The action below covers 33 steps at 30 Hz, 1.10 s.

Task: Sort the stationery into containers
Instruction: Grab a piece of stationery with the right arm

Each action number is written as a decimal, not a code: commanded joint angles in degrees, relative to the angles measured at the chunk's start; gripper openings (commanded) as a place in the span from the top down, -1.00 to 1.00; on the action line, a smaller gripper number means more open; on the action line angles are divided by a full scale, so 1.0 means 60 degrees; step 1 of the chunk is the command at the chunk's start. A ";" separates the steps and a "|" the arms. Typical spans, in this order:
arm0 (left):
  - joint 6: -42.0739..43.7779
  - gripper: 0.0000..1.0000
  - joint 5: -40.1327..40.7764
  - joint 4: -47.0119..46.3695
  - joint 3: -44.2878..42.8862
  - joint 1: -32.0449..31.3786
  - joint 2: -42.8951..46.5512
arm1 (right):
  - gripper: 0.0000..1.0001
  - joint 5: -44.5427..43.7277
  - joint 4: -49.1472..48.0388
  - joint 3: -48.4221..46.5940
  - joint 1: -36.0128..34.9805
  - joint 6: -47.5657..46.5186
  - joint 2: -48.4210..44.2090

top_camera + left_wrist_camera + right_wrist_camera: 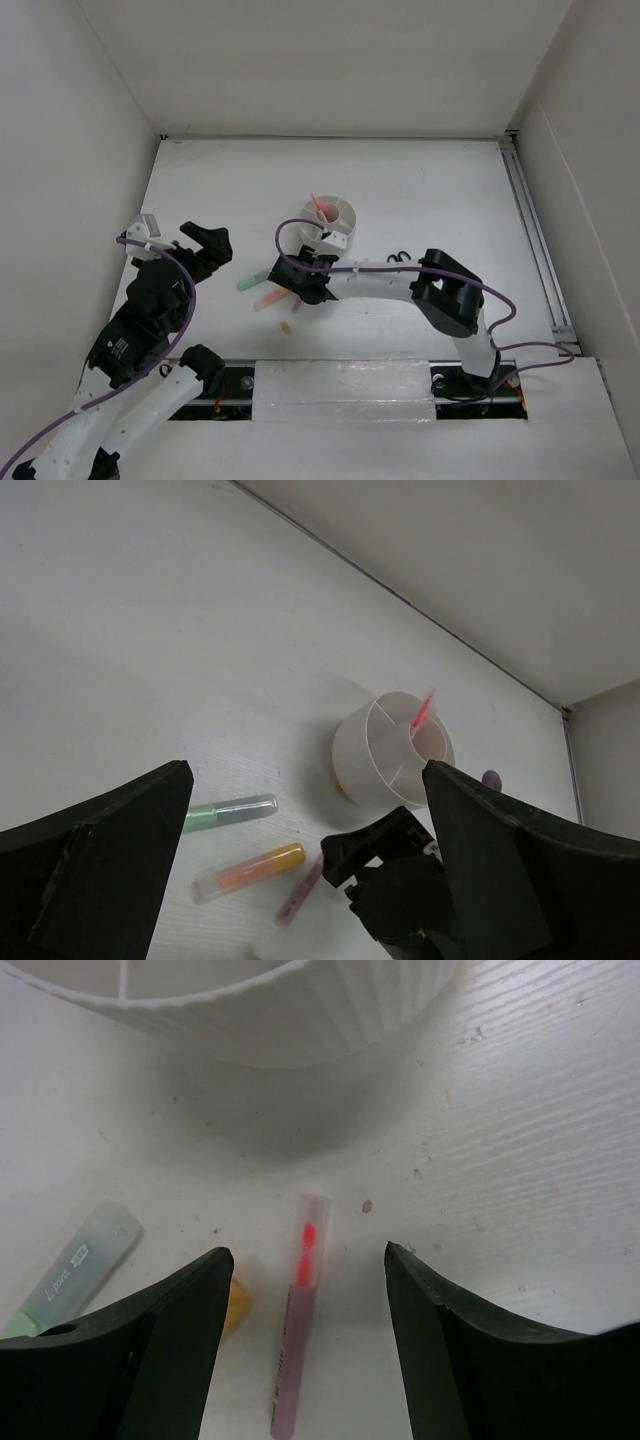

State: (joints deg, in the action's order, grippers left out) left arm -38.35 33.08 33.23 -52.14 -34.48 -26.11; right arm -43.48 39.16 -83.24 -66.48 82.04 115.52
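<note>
The right gripper (305, 1260) is low over the tabletop (520, 1160) with its jaws apart. They straddle a thin pink pen (297, 1330), with bare surface showing on both sides of the barrel, so nothing is clamped yet. The pen runs lengthwise down the gap, which looks like a deliberate line-up for pinching it across its narrow width.

Just to one side of the pen is the end of an orange highlighter (237, 1305), partly hidden behind a finger. Further out lies a green highlighter (75, 1270). With these so close, the jaws have to come down cleanly on the pen alone.

Directly ahead is the ribbed wall of the round white desk organizer (300, 1020), near the middle of the tabletop. It is a short carry from here. One red pen (423, 712) already leans in one of its compartments.

Black-handled scissors (397, 257) lie toward the right edge, beside the right arm. A small eraser bit (286, 327) sits toward the near edge.

The left gripper (307, 780) hangs raised over the left side with its jaws wide apart and empty, seemingly kept clear of the work.
</note>
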 commanded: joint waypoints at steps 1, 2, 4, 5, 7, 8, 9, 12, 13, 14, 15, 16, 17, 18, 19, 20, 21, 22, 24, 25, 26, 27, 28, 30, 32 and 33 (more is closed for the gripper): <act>0.0166 -0.98 -0.0079 -0.0324 -0.0055 0.0019 0.0059 | -0.36 0.0215 -0.0242 -0.0526 0.0093 -0.0211 0.0184; 0.0166 -0.98 -0.0079 -0.0324 -0.0055 0.0019 0.0059 | -0.33 0.0216 -0.0242 -0.0526 0.0093 -0.0211 0.0184; 0.0166 -0.98 -0.0079 -0.0324 -0.0055 0.0019 0.0059 | -0.31 0.0319 -0.0242 -0.0526 0.0093 -0.0211 0.0287; 0.0166 -0.98 -0.0079 -0.0324 -0.0055 0.0019 0.0059 | -0.31 0.0406 -0.0242 -0.0526 0.0093 -0.0211 0.0287; 0.0166 -0.98 -0.0079 -0.0324 -0.0055 0.0019 0.0147 | -0.31 0.0407 -0.0155 -0.0614 0.0093 -0.0211 0.0535; 0.0166 -0.98 -0.0079 -0.0324 -0.0055 0.0019 0.0147 | -0.31 0.0523 -0.0154 -0.0614 0.0093 -0.0211 0.0536; 0.0166 -0.98 -0.0079 -0.0324 -0.0055 0.0019 0.0147 | -0.31 0.0669 -0.0154 -0.0614 0.0180 -0.0211 0.0666; 0.0166 -0.98 -0.0079 -0.0324 -0.0055 0.0019 0.0249 | -0.22 0.0889 -0.0154 -0.0702 0.0181 -0.0211 0.0915; 0.0166 -0.98 -0.0079 -0.0324 -0.0055 0.0019 0.0250 | -0.18 0.0890 -0.0154 -0.0803 0.0181 -0.0211 0.0917; 0.0166 -0.98 -0.0079 -0.0324 -0.0055 0.0019 0.0250 | -0.15 0.1020 -0.0009 -0.0804 0.0181 -0.0211 0.1033; 0.0166 -0.98 -0.0079 -0.0324 -0.0055 0.0019 0.0250 | -0.15 0.1022 -0.0008 -0.0891 0.0181 -0.0211 0.1121; 0.0166 -0.98 -0.0079 -0.0324 -0.0055 0.0019 0.0250 | -0.08 0.1109 0.0079 -0.0892 0.0181 -0.0211 0.1122; 0.0166 -0.98 -0.0166 -0.0411 -0.0055 0.0019 0.0337 | -0.03 0.1197 0.0080 -0.0790 0.0181 -0.0211 0.1122; 0.0166 -0.98 -0.0167 -0.0412 -0.0055 0.0019 0.0338 | 0.03 0.1198 0.0080 -0.0702 0.0181 -0.0211 0.1122; 0.0166 -0.98 -0.0167 -0.0412 -0.0055 0.0019 0.0338 | 0.09 0.1299 0.0080 -0.0615 0.0181 -0.0211 0.1122; 0.0166 -0.98 -0.0167 -0.0412 -0.0055 0.0019 0.0338 | 0.16 0.1300 0.0080 -0.0527 0.0181 -0.0211 0.1122; 0.0166 -0.98 -0.0254 -0.0412 -0.0055 0.0019 0.0338 | 0.23 0.1300 0.0080 -0.0395 0.0181 -0.0211 0.1035; 0.0166 -0.98 -0.0255 -0.0412 -0.0055 0.0019 0.0338 | 0.28 0.1300 0.0254 -0.0394 0.0181 -0.0110 0.1034; 0.0166 -0.98 -0.0255 -0.0412 -0.0055 0.0019 0.0338 | 0.35 0.1300 0.0388 -0.0307 0.0181 -0.0109 0.1034; 0.0166 -0.98 -0.0255 -0.0412 -0.0055 0.0019 0.0338 | 0.49 0.1300 0.0533 -0.0306 0.0268 -0.0022 0.0947; 0.0166 -0.98 -0.0255 -0.0412 -0.0055 0.0019 0.0338 | 0.55 0.1300 0.0534 -0.0219 0.0269 -0.0021 0.0946; 0.0166 -0.98 -0.0255 -0.0412 -0.0055 0.0019 0.0338 | 0.68 0.1300 0.0650 -0.0102 0.0269 -0.0021 0.0946; 0.0166 -0.98 -0.0255 -0.0412 -0.0055 0.0019 0.0338 | 0.97 0.1300 0.0652 -0.0101 0.0269 -0.0021 0.0845; 0.0166 -0.98 -0.0255 -0.0412 -0.0055 0.0019 0.0426 | 1.00 0.1300 0.0915 0.0220 0.0269 0.0169 0.0654; 0.0166 -0.98 -0.0255 -0.0412 -0.0055 0.0019 0.0527 | 1.00 0.1300 0.0814 0.0469 0.0269 0.0082 0.0348; 0.0166 -0.98 -0.0255 -0.0412 -0.0055 0.0019 0.0528 | 1.00 0.1300 0.0813 0.0572 0.0269 0.0082 0.0186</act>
State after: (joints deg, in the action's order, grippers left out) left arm -38.11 31.62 32.82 -52.14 -34.48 -24.08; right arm -38.48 39.29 -83.13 -65.28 82.37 117.97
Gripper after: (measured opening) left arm 0.990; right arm 0.089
